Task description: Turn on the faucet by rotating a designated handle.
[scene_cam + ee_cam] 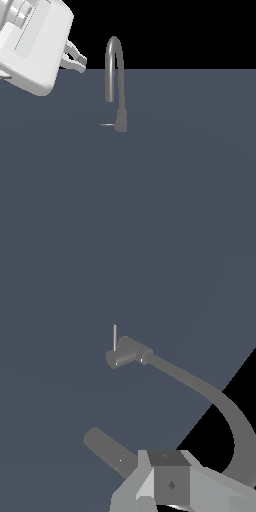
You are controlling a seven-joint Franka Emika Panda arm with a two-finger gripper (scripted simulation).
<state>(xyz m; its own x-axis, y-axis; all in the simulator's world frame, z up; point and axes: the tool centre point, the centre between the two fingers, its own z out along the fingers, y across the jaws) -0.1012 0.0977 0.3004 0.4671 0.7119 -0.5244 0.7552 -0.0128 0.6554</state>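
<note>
The faucet stands on the grey floor, a thin inverted-U spout on a short thick base. The handle is a thin light rod sticking out from the base toward the exterior view's left. My gripper hangs in the air up and to the exterior view's left of the spout, apart from it, its fingers together and empty. In the wrist view the handle, the base and the curved spout lie beyond my gripper.
The white robot hand fills the upper corner at the exterior view's left. The faucet stands on a flat dark grey floor. Nothing else shows.
</note>
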